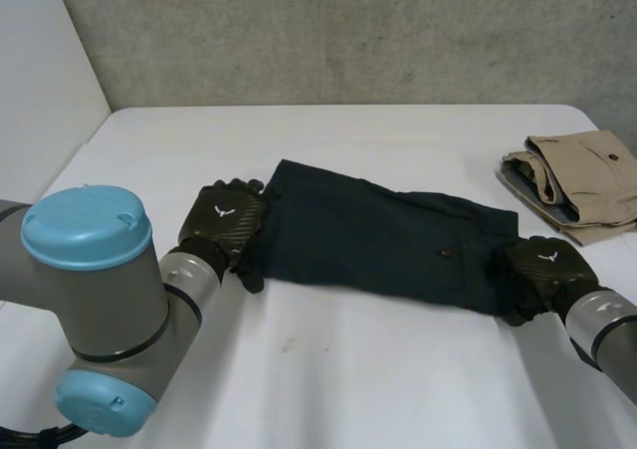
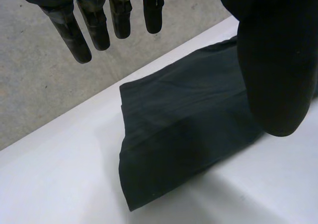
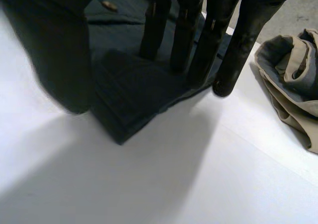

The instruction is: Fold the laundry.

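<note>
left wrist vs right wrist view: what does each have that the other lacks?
Left wrist view: the left hand, fingers straight by one end of the dark garment, and a grey wall. Right wrist view: the right hand, straight fingers pressing the garment's other end, a button, and a beige garment beside it. Shared: the dark garment on the white table.

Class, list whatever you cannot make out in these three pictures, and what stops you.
Head view: the left hand and the right hand cover both ends of the dark garment.
Head view: the tan garment is cut off by the picture's edge.
Head view: the fastener on the dark garment is too small to identify.
Left wrist view: the blurred thumb hides part of the dark garment.
</note>
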Controlling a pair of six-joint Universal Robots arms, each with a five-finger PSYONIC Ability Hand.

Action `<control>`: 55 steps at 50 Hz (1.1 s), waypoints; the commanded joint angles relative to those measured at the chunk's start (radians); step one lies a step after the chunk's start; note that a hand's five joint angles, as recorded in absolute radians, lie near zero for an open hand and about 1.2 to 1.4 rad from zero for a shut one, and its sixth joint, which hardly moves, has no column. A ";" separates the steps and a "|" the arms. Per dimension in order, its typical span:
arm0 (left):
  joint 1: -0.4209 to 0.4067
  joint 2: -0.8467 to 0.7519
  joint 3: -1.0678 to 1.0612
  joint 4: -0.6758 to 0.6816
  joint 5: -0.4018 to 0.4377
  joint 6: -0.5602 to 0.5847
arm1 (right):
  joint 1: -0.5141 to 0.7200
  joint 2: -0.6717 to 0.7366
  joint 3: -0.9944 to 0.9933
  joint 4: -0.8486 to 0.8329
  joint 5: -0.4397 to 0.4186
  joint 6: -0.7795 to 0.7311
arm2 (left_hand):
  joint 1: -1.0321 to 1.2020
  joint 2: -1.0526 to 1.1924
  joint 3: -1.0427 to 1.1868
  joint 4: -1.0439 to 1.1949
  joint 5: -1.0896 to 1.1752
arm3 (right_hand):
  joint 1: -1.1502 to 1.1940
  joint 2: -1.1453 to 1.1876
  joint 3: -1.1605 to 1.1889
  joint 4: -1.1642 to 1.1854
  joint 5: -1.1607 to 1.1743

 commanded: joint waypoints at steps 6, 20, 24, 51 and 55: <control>0.004 0.001 -0.010 0.018 -0.001 0.000 | -0.013 0.024 -0.026 -0.061 0.027 -0.039 | 0.008 -0.003 -0.011 -0.001 -0.021 | 0.773 0.647 0.663 0.664 0.687; 0.027 0.090 -0.058 0.018 -0.004 0.000 | -0.119 -0.097 -0.095 -0.010 0.094 -0.394 | -0.001 -0.012 -0.019 -0.010 -0.030 | 0.773 0.647 0.663 0.664 0.687; 0.041 0.108 -0.075 0.018 -0.004 0.000 | 0.035 -0.098 -0.164 -0.007 0.153 -0.436 | -0.001 -0.012 -0.019 -0.010 -0.030 | 0.773 0.647 0.663 0.664 0.687; 0.073 0.096 0.085 0.023 -0.032 0.000 | 0.654 0.271 -0.512 0.024 -0.063 -0.506 | -0.007 -0.017 -0.025 -0.015 -0.035 | -0.440 -0.565 -0.550 -0.548 -0.525; 0.070 0.054 0.169 0.021 -0.083 0.000 | 0.579 0.156 -0.494 0.028 -0.059 -0.207 | -0.009 -0.020 -0.028 -0.018 -0.038 | -0.449 -0.574 -0.559 -0.557 -0.535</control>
